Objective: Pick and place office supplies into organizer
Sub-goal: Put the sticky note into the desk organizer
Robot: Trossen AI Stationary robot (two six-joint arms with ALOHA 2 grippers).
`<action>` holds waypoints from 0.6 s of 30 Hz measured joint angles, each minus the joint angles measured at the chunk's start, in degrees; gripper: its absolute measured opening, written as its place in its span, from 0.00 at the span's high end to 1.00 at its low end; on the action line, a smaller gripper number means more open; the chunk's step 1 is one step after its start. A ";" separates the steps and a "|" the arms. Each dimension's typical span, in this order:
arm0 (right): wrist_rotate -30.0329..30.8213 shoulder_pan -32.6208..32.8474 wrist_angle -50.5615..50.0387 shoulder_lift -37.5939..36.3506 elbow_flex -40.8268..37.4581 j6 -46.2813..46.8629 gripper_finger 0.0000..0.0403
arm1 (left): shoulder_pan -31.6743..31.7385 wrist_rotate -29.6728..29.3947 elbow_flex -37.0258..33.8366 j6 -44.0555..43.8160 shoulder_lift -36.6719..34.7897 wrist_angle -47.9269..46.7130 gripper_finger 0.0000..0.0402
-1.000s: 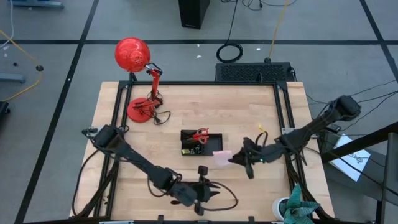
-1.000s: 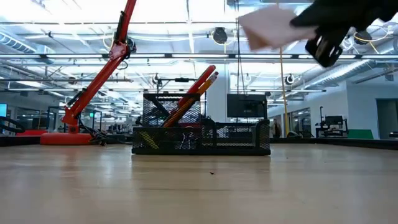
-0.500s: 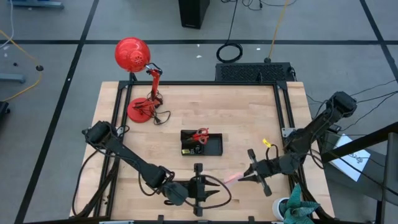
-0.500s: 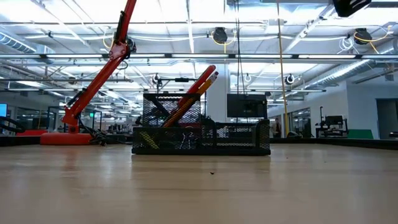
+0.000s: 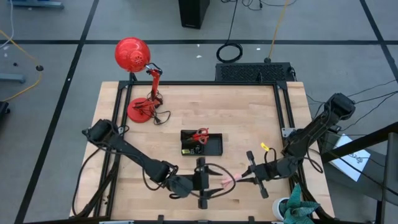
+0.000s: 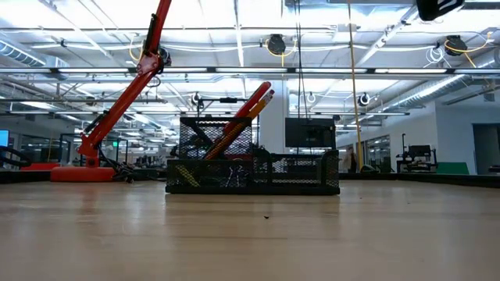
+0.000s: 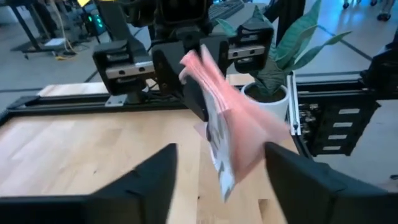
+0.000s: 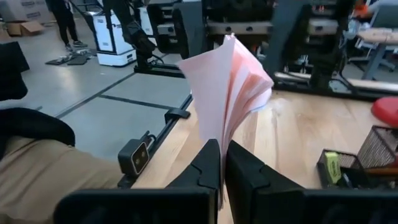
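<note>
Spanning a steel frame in a bright workshop, the wooden table (image 5: 236, 112) holds the organizer (image 5: 201, 143) centrally — right gripper (image 5: 244, 178) pinches the sticky-note pad (image 5: 228, 182) near the front edge, pad edge-up, pointing at the left gripper (image 5: 208, 184), jaws spread.

Light wooden table (image 5: 249, 118), dark frame rails along its edges. Red desk lamp (image 5: 142, 109): round base on the surface near the far left corner. Black mesh organizer (image 5: 201, 144) stands near the centre, holding red-handled scissors (image 5: 199, 135) and orange pencils (image 6: 244, 117) leaning upright.
</note>
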 joint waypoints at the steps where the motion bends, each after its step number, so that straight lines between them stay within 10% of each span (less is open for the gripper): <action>1: 0.00 0.00 0.30 0.02 0.00 -0.74 0.99 | 0.14 0.56 0.00 -0.19 0.00 0.00 0.35; 8: 3.06 0.00 1.32 0.02 0.00 -2.06 0.99 | 0.65 3.41 0.00 -0.31 0.00 -0.24 0.13; 18: 4.50 -0.10 2.21 0.42 0.00 -1.84 0.99 | 1.13 5.57 0.00 -0.59 0.02 1.55 0.09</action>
